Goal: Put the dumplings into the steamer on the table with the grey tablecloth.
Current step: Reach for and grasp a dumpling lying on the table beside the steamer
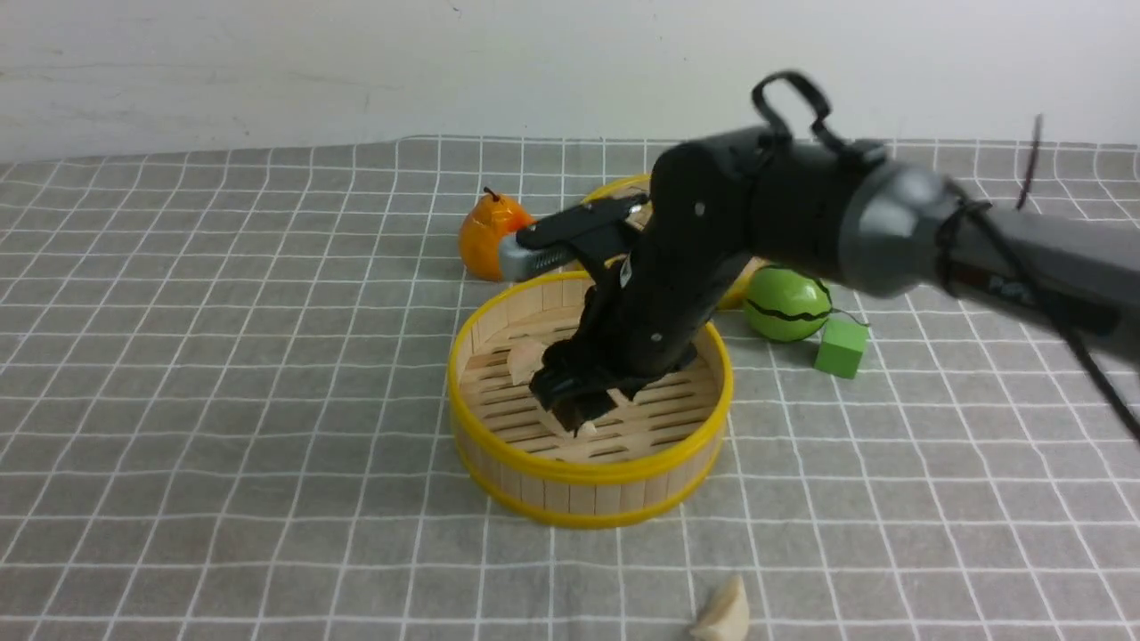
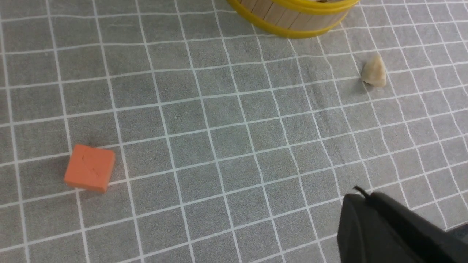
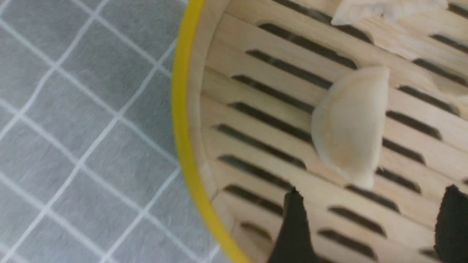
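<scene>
The steamer [image 1: 590, 463], a round bamboo basket with yellow rims, stands mid-table on the grey tablecloth [image 1: 223, 401]. My right gripper [image 1: 574, 405] reaches down inside it. In the right wrist view its jaws [image 3: 371, 215] stand open with nothing between them, just above the slatted floor. A cream dumpling [image 3: 349, 124] lies loose on the slats just beyond the fingertips [image 3: 292, 226]. A second dumpling [image 1: 525, 356] rests deeper in the basket. Another cream dumpling [image 1: 723, 612] lies on the cloth in front of the steamer. My left gripper [image 2: 360, 195] hovers shut and empty over the cloth, away from that dumpling [image 2: 373, 71].
An orange pear [image 1: 490, 236] and a yellow-rimmed lid [image 1: 623, 189] sit behind the steamer. A green striped ball [image 1: 786, 304] and a green cube [image 1: 841, 347] lie to its right. An orange cube [image 2: 90, 167] sits on the cloth near my left gripper.
</scene>
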Available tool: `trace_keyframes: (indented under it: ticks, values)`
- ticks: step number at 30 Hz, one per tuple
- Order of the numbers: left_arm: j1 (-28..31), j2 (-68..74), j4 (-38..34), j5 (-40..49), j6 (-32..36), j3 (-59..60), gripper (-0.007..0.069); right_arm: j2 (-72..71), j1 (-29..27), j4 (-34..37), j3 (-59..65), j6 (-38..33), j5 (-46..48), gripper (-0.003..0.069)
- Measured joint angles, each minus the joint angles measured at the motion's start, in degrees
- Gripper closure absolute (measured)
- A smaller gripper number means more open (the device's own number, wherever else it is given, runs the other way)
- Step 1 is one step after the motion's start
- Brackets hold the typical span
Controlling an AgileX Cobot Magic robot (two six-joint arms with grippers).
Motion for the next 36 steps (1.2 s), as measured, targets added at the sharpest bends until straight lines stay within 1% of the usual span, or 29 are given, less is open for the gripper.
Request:
trace_keyframes:
  ticks: [1, 3, 6, 8, 12, 15, 19, 22, 25, 30, 36]
  values:
    - [0.0, 0.0, 0.0, 0.0, 0.0, 0.0, 0.0636, -3.5, 0.0, -0.8, -0.3, -0.6, 5.1, 0.0166]
    - [0.0, 0.0, 0.0, 0.0, 0.2, 0.0, 0.0636, -6.9, 0.0, -1.8, -0.4, -0.9, 10.7, 0.0167]
    - [0.0, 0.0, 0.0, -0.2, 1.1, 0.0, 0.0634, -11.3, 0.0, -3.1, 0.2, -1.1, 16.6, 0.0167]
    - [0.0, 0.0, 0.0, -0.3, 1.6, 0.0, 0.0634, -13.9, 0.0, -3.1, 2.5, -1.1, 17.1, 0.0167]
    - [0.0, 0.0, 0.1, -0.5, 2.4, 0.0, 0.0629, -22.0, 0.0, -1.0, 14.7, 1.1, 17.0, 0.0167]
    - [0.0, 0.0, 0.1, -0.6, 2.5, 0.0, 0.0627, -26.9, 0.0, 0.2, 26.2, 4.8, 12.2, 0.0167]
    - [0.0, 0.0, 0.1, -1.3, 2.6, 0.0, 0.0624, -30.0, 0.0, 0.8, 39.6, 12.8, -2.0, 0.0167]
    - [0.0, 0.0, 0.1, -1.8, 2.6, 0.0, 0.0623, -29.3, 0.0, 1.7, 45.7, 18.6, -12.4, 0.0158]
    - [0.0, 0.0, 0.1, -2.3, 2.6, 0.0, 0.0620, -26.8, 0.0, 2.1, 47.7, 21.7, -19.9, 0.0144]
    - [0.0, 0.1, 0.0, -2.2, 2.6, 0.0, 0.0618, -21.4, 0.0, 3.0, 46.9, 22.6, -23.5, 0.0140]
    - [0.0, 0.1, 0.0, -0.6, 2.3, 0.0, 0.0618, -15.6, 0.3, 3.0, 43.5, 21.6, -20.1, 0.0139]
